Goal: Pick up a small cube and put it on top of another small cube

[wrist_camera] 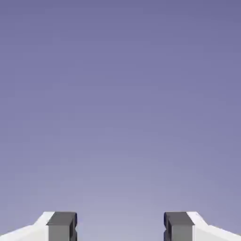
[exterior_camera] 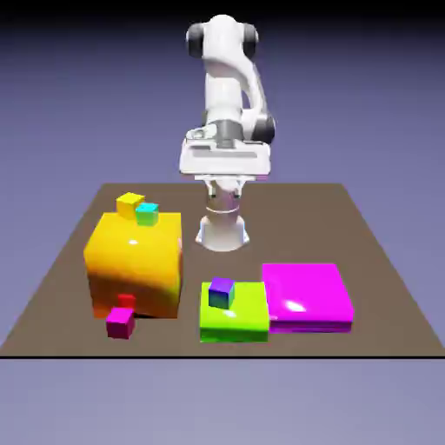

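Small cube (magenta-pink): seen on the tabletop (exterior_camera: pixel 261 346) at the camera-side foot of the large orange block (exterior_camera: pixel 136 261); the small cube (exterior_camera: pixel 120 322) is not held.
Red cube (exterior_camera: pixel 126 302): partly hidden, seen between the small cube and the orange block's front; contact cannot be determined.
Yellow cube (exterior_camera: pixel 130 205), cyan cube (exterior_camera: pixel 147 214): seen at the orange block's top, close together.
Blue-violet cube (exterior_camera: pixel 221 293): seen on the green block (exterior_camera: pixel 235 323), to the exterior view's right of the orange block.
Flat magenta block (exterior_camera: pixel 306 295): seen farther right of the orange block, past the green one.
Hand (wrist_camera: pixel 120 227): open, fingers apart, nothing between; raised well away from the orange block, toward the robot's base (exterior_camera: pixel 222 233).
Destination: not specified which cube is to be topped.
Risk, approach: the red cube or orange block could be struck by a finger, owing to the tight spacing.
Risk, pick: the wrong piece could be taken, since magenta is shared with the flat block.
Risk, placing: the stack could be toppled by an off-centre release on so small a top.
Markings: no brands, labels or writing can be read.
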Robot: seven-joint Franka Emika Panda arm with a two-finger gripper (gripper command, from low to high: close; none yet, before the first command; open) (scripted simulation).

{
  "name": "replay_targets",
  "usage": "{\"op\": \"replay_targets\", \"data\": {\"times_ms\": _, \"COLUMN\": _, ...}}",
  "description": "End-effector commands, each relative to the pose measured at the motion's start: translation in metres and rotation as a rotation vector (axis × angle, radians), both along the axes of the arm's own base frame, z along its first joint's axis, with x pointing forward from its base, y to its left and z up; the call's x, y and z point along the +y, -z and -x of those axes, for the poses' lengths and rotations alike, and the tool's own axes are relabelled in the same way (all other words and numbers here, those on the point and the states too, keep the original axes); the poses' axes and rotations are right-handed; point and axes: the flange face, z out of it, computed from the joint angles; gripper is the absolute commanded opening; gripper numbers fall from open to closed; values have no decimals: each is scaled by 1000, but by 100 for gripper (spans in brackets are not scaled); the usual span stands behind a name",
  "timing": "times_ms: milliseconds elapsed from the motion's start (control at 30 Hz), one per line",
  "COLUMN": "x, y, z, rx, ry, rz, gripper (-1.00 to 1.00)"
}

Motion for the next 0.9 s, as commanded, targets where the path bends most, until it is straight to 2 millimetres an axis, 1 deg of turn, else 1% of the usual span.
{"op": "replay_targets", "data": {"times_ms": 0, "x": -7, "y": 6, "z": -9, "rx": 39, "ry": 8, "rz": -7, "gripper": 0}}
{"op": "replay_targets", "data": {"times_ms": 100, "x": -30, "y": 26, "z": -34, "rx": 155, "ry": 32, "rz": -26, "gripper": 0}}
{"op": "replay_targets", "data": {"times_ms": 233, "x": -62, "y": 58, "z": -62, "rx": 307, "ry": 61, "rz": -48, "gripper": 0}}
{"op": "replay_targets", "data": {"times_ms": 433, "x": -113, "y": 111, "z": -94, "rx": 528, "ry": 101, "rz": -75, "gripper": 0}}
{"op": "replay_targets", "data": {"times_ms": 633, "x": -165, "y": 167, "z": -112, "rx": 737, "ry": 136, "rz": -93, "gripper": 0}}
{"op": "replay_targets", "data": {"times_ms": 867, "x": -224, "y": 225, "z": -119, "rx": 962, "ry": 170, "rz": -100, "gripper": 0}}
